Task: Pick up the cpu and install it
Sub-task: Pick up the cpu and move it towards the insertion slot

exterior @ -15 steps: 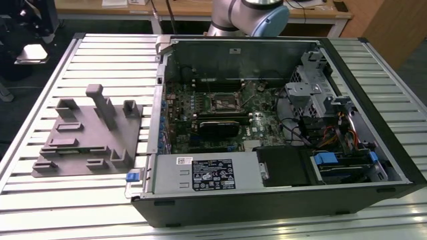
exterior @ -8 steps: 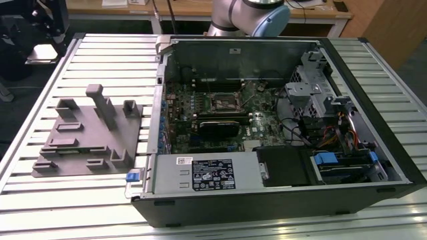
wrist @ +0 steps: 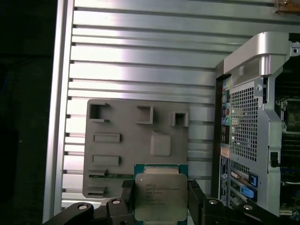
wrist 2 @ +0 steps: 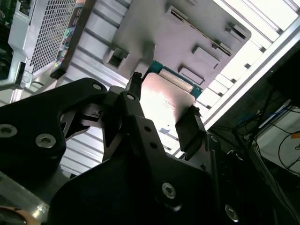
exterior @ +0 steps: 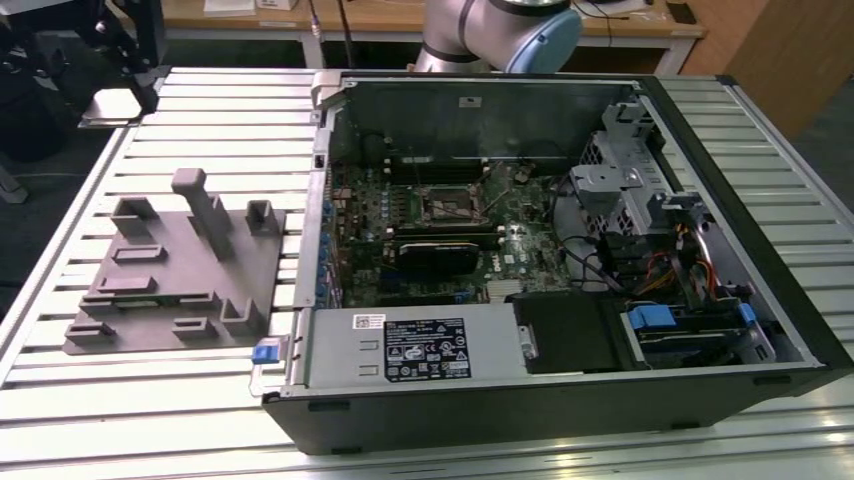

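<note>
The cpu [wrist: 158, 194], a flat square chip with a shiny silver top and a green rim, sits between my gripper's [wrist: 160, 206] black fingers [wrist: 125, 202], which are shut on its two opposite edges. In the second wrist view the cpu [wrist 2: 165, 96] gleams between the same fingers [wrist 2: 188, 127] of the gripper [wrist 2: 161, 110]. It hangs well above the table, with the grey fixture tray [wrist: 126, 154] far below it. In the exterior view the open computer case shows the motherboard with its square socket [exterior: 447, 205].
The grey fixture tray [exterior: 174, 270] lies on the slatted aluminium table [exterior: 160, 400], at the exterior view's left of the open computer case [exterior: 561, 400]. A black heatsink block [exterior: 434, 255] sits below the socket. The arm [exterior: 501, 35] stands behind the case. The case's rear panel [wrist: 248, 122] is beside the tray.
</note>
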Motion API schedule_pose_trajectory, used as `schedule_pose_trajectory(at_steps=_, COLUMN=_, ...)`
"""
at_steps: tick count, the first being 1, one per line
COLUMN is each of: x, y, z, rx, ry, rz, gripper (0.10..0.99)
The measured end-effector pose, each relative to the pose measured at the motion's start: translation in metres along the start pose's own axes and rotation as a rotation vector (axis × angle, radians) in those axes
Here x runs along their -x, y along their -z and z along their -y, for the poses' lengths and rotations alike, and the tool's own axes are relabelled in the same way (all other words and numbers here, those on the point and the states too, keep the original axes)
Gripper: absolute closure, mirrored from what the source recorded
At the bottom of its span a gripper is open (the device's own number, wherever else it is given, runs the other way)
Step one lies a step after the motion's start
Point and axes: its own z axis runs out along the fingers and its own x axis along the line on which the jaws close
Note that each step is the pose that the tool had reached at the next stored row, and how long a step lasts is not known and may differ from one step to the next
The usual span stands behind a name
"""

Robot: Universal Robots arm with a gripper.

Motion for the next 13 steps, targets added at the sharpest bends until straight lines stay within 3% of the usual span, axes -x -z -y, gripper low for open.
schedule_pose_trajectory(at_steps=13, x=0.0329, y=-0.0008, z=0.0011, rx=0.000, ry=0.000, rz=0.0000, gripper=0.545)
